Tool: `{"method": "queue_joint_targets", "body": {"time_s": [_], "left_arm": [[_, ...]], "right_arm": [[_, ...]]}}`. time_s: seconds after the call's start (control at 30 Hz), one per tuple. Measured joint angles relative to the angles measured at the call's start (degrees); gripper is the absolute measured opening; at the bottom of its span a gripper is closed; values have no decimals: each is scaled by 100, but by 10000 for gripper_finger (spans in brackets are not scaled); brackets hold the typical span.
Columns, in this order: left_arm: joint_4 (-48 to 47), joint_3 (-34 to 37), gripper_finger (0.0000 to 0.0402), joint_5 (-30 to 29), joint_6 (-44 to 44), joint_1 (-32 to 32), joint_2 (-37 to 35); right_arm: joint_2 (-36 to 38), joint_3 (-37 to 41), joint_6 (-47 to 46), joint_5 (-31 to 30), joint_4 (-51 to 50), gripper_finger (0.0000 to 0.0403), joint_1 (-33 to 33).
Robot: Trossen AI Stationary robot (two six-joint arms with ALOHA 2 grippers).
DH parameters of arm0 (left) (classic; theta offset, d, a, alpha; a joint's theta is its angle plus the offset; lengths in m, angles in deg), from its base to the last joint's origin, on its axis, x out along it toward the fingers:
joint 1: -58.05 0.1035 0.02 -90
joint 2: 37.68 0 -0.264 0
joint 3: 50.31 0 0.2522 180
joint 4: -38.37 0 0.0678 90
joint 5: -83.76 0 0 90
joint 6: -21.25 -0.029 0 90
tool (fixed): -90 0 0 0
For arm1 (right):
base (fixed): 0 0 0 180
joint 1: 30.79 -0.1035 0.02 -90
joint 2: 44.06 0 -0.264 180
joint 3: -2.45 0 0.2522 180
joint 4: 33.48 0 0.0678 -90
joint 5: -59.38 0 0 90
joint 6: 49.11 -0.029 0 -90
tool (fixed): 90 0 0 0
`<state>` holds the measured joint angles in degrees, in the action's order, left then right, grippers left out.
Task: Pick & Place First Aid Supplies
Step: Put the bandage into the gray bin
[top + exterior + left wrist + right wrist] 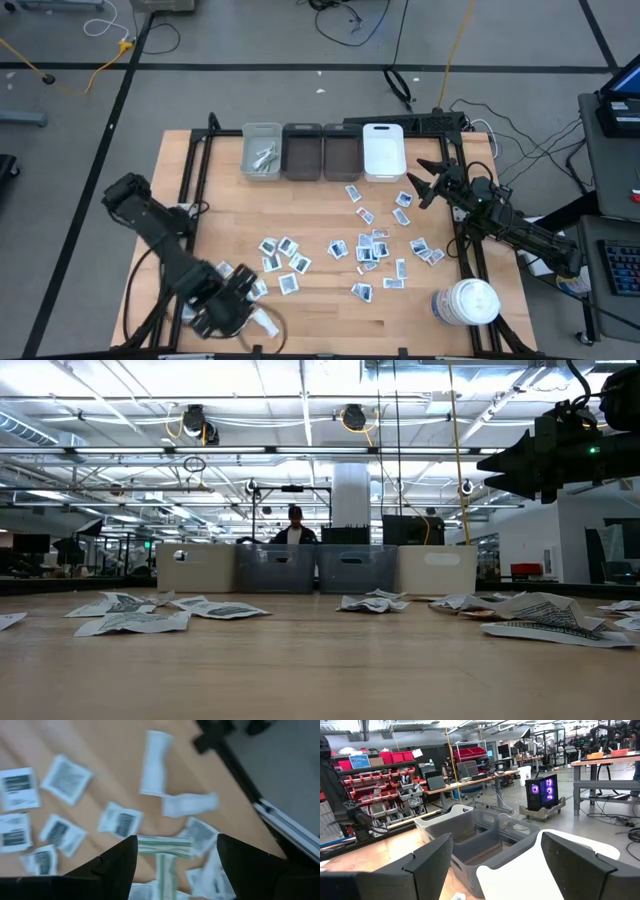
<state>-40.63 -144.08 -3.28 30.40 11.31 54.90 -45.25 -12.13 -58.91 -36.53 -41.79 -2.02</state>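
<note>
Wooden counter point(320, 205): first aid sachets point(370, 245) scattered mid-surface, wrapped strips point(165, 847) at the near-left corner. Left claw point(175, 857) spread, hovering above those strips, empty. Right claw point(425, 180) spread, empty, raised beside white bin point(382, 150).
</note>
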Motion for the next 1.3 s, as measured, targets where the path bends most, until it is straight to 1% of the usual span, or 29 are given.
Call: {"method": "queue_joint_targets", "body": {"time_s": [0.1, 0.17, 0.37, 0.47, 0.77, 1.07, 1.3], "left_arm": [[2, 0, 274, 13, 4, -294, 0], [53, 0, 273, 5, 4, -374, 0], [276, 0, 274, -7, -15, -351, 0], [271, -2, 274, -9, -330, -295, 69], [277, -2, 274, -60, -858, -228, 787], [339, -2, 273, -99, -886, -230, 1617], [567, 0, 274, -157, -869, -230, 2202]], "right_arm": [[0, 2, 0, -1, 0, 297, 1], [0, 1, 0, -1, 0, 297, 1], [0, 1, 0, 0, 0, 297, 0], [0, 1, 0, 0, 0, 297, 0], [0, 0, 0, 0, -1, 297, 0], [0, 0, 0, 0, -2, 297, 0], [0, 2, 0, 0, -2, 297, 0]]}}
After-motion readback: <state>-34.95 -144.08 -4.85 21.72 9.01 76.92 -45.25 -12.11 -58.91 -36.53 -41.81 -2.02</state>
